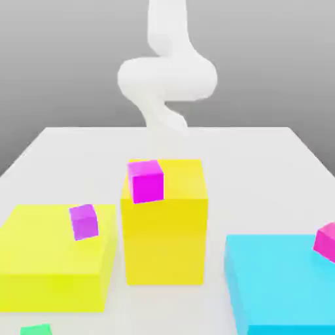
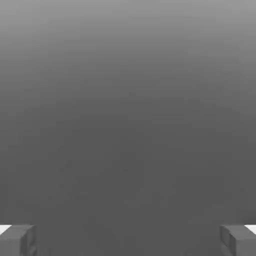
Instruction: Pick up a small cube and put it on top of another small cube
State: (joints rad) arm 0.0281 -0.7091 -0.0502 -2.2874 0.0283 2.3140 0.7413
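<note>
Standing wide apart, the two grey fingertips (image 2: 17, 240) of the gripper (image 2: 128, 241) are seen at opposite edges of the hand view, with nothing held between them and only plain grey ground beyond. In the exterior view, the white arm (image 1: 167, 78) is seen rising at twelve o'clock, in front of the far edge of the white table (image 1: 262, 170). A tall yellow block (image 1: 167, 229) is placed at the table's middle, and a magenta cube (image 1: 145, 181) is set on its top at the seven o'clock corner. A low yellow block (image 1: 52, 262) is found at eight o'clock, just beside the tall one, and the purple cube (image 1: 84, 221) is carried on its top near the two o'clock corner. A cyan block (image 1: 281, 288) is seen at four o'clock, with another magenta cube (image 1: 325, 241) on it at the picture's edge. The green cube (image 1: 36, 330) is found on the table at seven o'clock, in front of the low yellow block and partly cut off by the frame, well apart from the arm.
</note>
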